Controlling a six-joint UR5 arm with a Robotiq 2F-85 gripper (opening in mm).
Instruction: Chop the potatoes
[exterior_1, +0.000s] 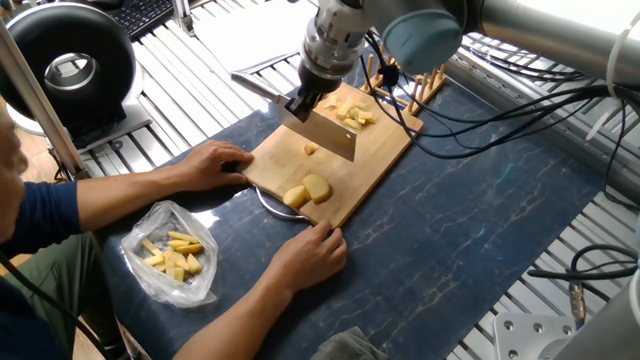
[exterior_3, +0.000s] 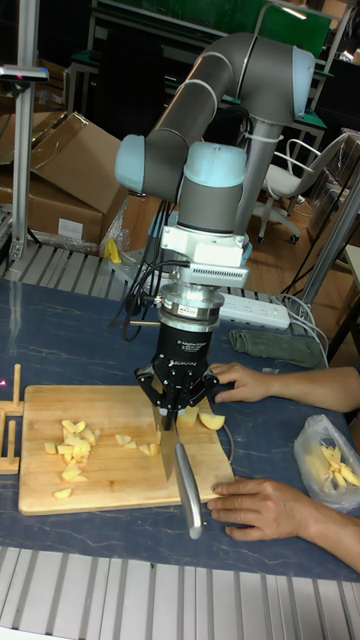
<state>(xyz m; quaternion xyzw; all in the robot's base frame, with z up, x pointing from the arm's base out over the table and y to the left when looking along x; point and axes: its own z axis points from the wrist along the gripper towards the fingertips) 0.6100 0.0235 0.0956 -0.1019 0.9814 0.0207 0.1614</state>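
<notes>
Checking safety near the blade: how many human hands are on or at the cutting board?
2: one hand at the cutting board edge nearest the person, another hand at its near corner.

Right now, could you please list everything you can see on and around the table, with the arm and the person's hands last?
Cutting board: one, light wood, on the dark blue mat.
Potatoes: two large pale yellow chunks at the board's near end, several small bits mid-board, a pile of small pieces at the far end.
Knife: one, steel blade, raised over the board.
Plastic bag: one, clear, yellow sticks inside, beside the board.
Wooden rack: one, behind the board.
Black round device: one, back left.
Gripper: jaws shut on the knife.
Person's hands: one on the board's edge, one at its near corner.
</notes>
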